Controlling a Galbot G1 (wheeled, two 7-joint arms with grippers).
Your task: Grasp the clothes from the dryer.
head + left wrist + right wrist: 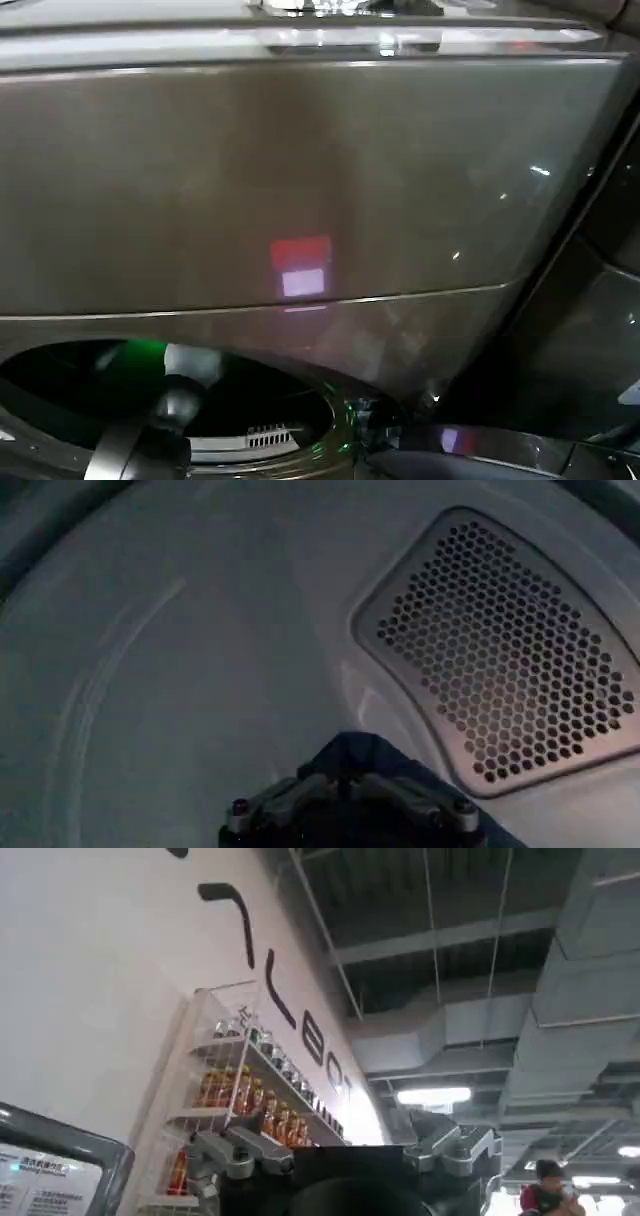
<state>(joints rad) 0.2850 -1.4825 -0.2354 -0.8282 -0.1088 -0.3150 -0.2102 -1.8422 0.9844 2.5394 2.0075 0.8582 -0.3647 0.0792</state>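
The dryer (300, 180) shows as a bronze-brown front panel in the head view, with its dark-rimmed drum mouth (70, 372) at the lower left. My left arm (150, 440) reaches into that mouth. Inside the steel drum (200, 660), my left gripper (345, 780) has its fingers closed together on the clothes (350, 752), a small dark navy bundle bulging just beyond the fingertips. My right gripper (350, 1143) is held away from the dryer, pointing up toward a wall and ceiling, open with nothing between its fingers.
A perforated metal panel (510, 650) sits on the drum's back wall beyond the bundle. The open door's dark rim (480, 445) lies at the lower right of the mouth. A shelf of bottles (250, 1098) stands on the wall behind my right gripper.
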